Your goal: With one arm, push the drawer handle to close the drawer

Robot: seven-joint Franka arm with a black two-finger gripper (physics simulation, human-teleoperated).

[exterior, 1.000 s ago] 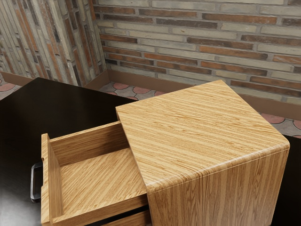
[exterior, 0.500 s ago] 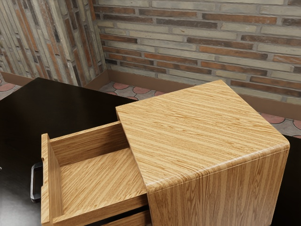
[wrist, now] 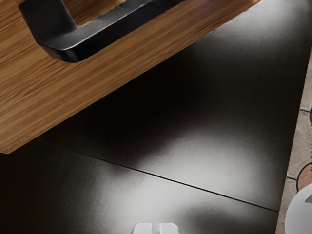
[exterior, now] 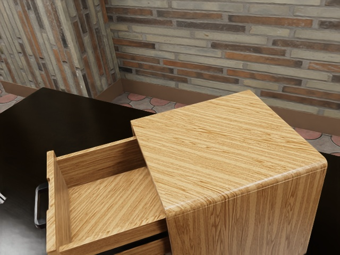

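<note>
At the exterior view's left edge, the tip of my gripper (exterior: 2,198) is just in view, a short distance from the black drawer handle (exterior: 40,206). The wooden drawer (exterior: 51,212) stands pulled out of the cabinet (exterior: 228,149), its inside visible. In the wrist view, the two pale fingertips of my gripper (wrist: 156,228) stand side by side, shut with nothing between them. Across from them is the black handle (wrist: 73,45) on the wooden drawer front (wrist: 112,73), with a gap separating fingertips and handle.
The dark tabletop (exterior: 79,122) surrounds the cabinet. A brick wall (exterior: 223,48) rises behind it, above a tiled floor. A white rounded object (wrist: 300,214) shows at one edge of the wrist view.
My gripper's tip has come in at the exterior view's left edge and moved slightly toward its right and lower. Drawer and handle have kept their position.
</note>
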